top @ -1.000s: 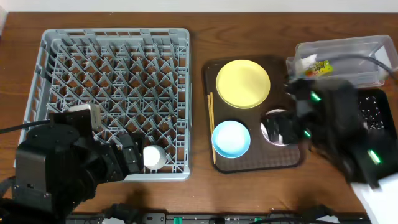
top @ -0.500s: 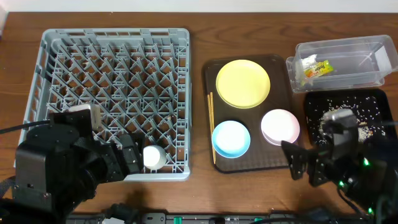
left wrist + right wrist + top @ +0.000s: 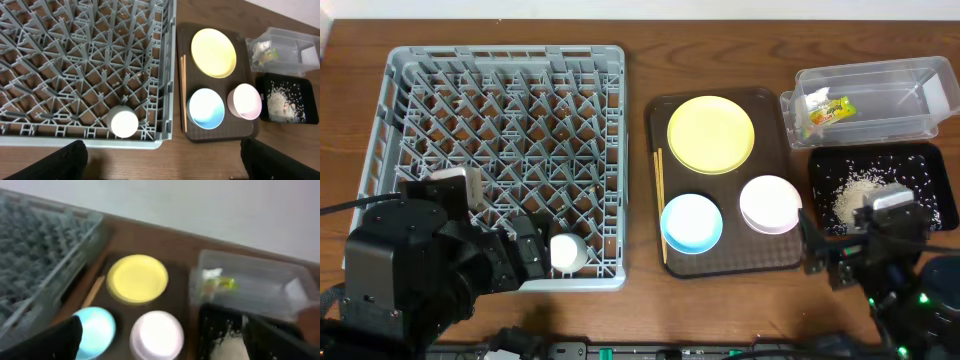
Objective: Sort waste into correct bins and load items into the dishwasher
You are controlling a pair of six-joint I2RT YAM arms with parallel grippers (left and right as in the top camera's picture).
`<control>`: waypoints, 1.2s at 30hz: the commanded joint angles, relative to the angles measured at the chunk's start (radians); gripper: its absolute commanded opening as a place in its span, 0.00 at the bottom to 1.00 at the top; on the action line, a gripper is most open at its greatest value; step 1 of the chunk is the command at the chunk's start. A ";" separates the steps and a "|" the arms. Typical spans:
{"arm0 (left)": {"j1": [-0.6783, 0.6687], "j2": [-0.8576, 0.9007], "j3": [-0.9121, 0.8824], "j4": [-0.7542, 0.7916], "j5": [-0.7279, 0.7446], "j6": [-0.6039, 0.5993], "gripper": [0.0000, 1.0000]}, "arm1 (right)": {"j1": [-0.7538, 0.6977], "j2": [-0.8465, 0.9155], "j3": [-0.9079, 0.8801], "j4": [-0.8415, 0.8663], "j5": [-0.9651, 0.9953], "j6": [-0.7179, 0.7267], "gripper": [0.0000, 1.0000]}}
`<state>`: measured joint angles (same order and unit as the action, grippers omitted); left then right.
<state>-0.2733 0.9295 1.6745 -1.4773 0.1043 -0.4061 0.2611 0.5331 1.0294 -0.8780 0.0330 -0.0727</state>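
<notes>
— What's left of the brown serving tray [image 3: 775, 256]?
— A grey lattice-sided plastic dish rack [image 3: 505, 150]. A small white cup [image 3: 568, 252] sits in its near corner on the tray's side, and the left gripper [image 3: 530, 256] gapes empty beside it.
— And on the tray?
— Thin wooden chopsticks [image 3: 660, 200], a round yellow plate [image 3: 711, 134], a light-blue bowl [image 3: 691, 222] and a white bowl [image 3: 770, 204].
— To the right of it?
— The right gripper [image 3: 817, 255] is spread wide, holding nothing. The clear tub [image 3: 910, 100] holds a wrapper [image 3: 828, 110] with unreadable print, and rice grains [image 3: 860, 192] lie in the black tray [image 3: 920, 160]. The table [image 3: 640, 310] is dark wood.
</notes>
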 commanded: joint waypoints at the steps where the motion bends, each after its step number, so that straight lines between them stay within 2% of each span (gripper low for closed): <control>1: -0.003 0.001 0.007 0.000 -0.011 0.012 0.98 | -0.054 -0.068 -0.152 0.071 -0.071 -0.085 0.99; 6: -0.003 0.001 0.007 0.000 -0.011 0.012 0.98 | -0.075 -0.168 -0.373 0.158 -0.091 -0.081 0.99; 13: -0.003 0.001 0.007 0.000 -0.011 0.012 0.98 | -0.091 -0.321 -0.693 0.395 -0.094 -0.049 0.99; 19: -0.003 0.001 0.007 0.000 -0.011 0.012 0.98 | -0.095 -0.483 -0.917 0.535 -0.094 -0.020 0.99; 26: -0.003 0.001 0.007 0.000 -0.011 0.012 0.98 | -0.116 -0.528 -0.977 0.705 -0.064 -0.029 0.99; 36: -0.003 0.001 0.007 0.000 -0.011 0.012 0.98 | -0.118 -0.528 -1.025 0.811 -0.064 -0.029 0.99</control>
<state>-0.2733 0.9295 1.6745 -1.4773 0.1043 -0.4061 0.1551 0.0116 0.0151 -0.0734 -0.0437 -0.1120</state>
